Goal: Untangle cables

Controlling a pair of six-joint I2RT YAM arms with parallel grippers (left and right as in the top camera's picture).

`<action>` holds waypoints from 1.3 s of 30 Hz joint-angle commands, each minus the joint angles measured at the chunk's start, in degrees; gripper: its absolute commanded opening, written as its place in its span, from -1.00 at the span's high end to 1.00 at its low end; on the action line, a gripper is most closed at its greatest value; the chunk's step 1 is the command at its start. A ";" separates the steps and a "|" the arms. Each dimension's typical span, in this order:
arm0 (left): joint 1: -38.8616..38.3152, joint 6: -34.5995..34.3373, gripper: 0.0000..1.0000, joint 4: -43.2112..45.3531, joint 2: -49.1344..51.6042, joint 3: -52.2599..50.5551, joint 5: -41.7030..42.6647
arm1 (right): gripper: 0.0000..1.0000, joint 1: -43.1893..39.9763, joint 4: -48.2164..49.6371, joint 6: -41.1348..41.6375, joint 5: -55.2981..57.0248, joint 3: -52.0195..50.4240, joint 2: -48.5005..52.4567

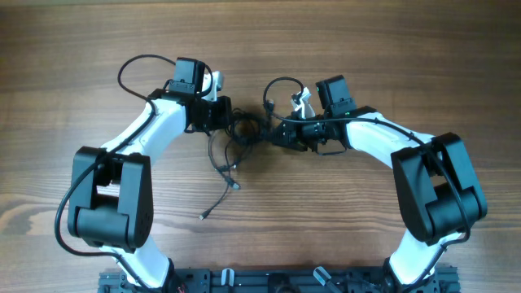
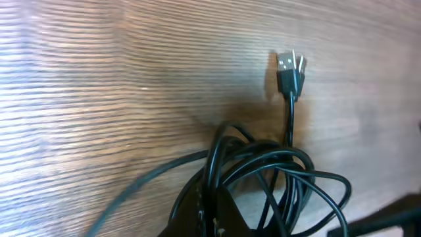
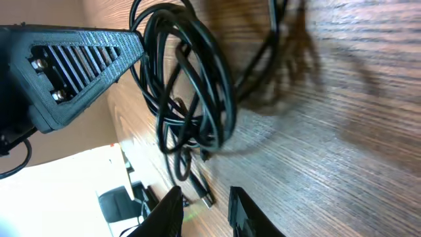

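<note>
Tangled black cables point(image 1: 244, 134) lie mid-bench point(image 1: 407, 49), directly between the two arms. The left claw point(image 1: 230, 122) is clenched on the bundle's left edge. The right claw point(image 1: 273, 135), jaws apart and empty, faces the loops from their right side, with a loose plug point(image 3: 205, 195) just ahead.

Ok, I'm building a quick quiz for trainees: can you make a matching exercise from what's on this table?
Things:
1 cables
2 silver plug
3 left gripper
4 table

Descriptions:
a brown wood grain
b shut
c black, looped in a bundle
d metal-tipped, lying outside the bundle

Pairs: 1c, 2d, 3b, 4a
</note>
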 commanded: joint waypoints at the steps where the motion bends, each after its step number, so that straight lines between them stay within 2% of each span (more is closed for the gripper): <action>1: -0.09 -4.55 0.92 -0.57 0.39 0.26 -3.39 | 0.38 0.13 0.04 -0.61 5.05 0.72 -1.36; 4: -0.15 -2.75 0.92 -1.49 0.39 0.26 -2.91 | 0.26 0.13 1.38 -0.63 10.54 0.72 -1.36; 7: -0.15 13.84 0.92 -2.67 0.39 0.26 11.76 | 0.24 0.13 6.38 -2.19 9.40 0.72 -1.36; 9: -0.33 25.11 0.92 -6.23 0.39 0.26 20.37 | 0.13 0.13 9.18 -4.00 9.27 0.72 -1.36; 12: -0.76 35.91 0.92 -12.33 0.39 0.26 22.34 | 0.04 -0.94 10.51 -3.87 7.93 0.72 -1.36; 13: -0.79 37.64 0.92 -13.49 0.39 0.26 22.34 | 0.05 -1.36 10.97 -4.85 5.88 0.72 -1.36; 14: -0.79 38.69 0.92 -14.32 0.39 0.26 22.10 | 0.17 -1.81 12.15 -8.66 0.87 0.72 -1.38; 17: -0.79 39.06 0.92 -14.10 0.39 0.09 21.92 | 0.24 -1.99 11.85 -15.41 -8.98 0.72 -1.38; 19: -0.79 39.01 0.92 -13.22 0.39 0.09 22.05 | 0.35 -1.64 9.62 -16.02 -10.08 0.72 -1.38; 21: -0.79 38.62 0.92 -11.85 0.39 0.09 23.52 | 0.35 -0.57 5.68 -17.62 -10.05 0.72 -1.36; 27: -0.79 34.88 0.92 -10.05 0.39 0.09 23.63 | 0.35 2.40 2.08 -20.46 -7.45 0.72 -1.36; 32: -0.72 29.18 0.92 -8.20 0.39 0.09 23.63 | 0.53 4.28 1.66 -20.24 -5.42 0.72 -1.36; 35: -0.72 24.98 0.92 -6.01 0.39 0.09 23.63 | 0.54 5.38 0.11 -20.28 -1.46 0.72 -1.36; 39: -0.46 22.91 0.92 -4.90 0.39 0.09 23.65 | 0.55 6.54 -0.02 -20.09 1.38 0.72 -1.36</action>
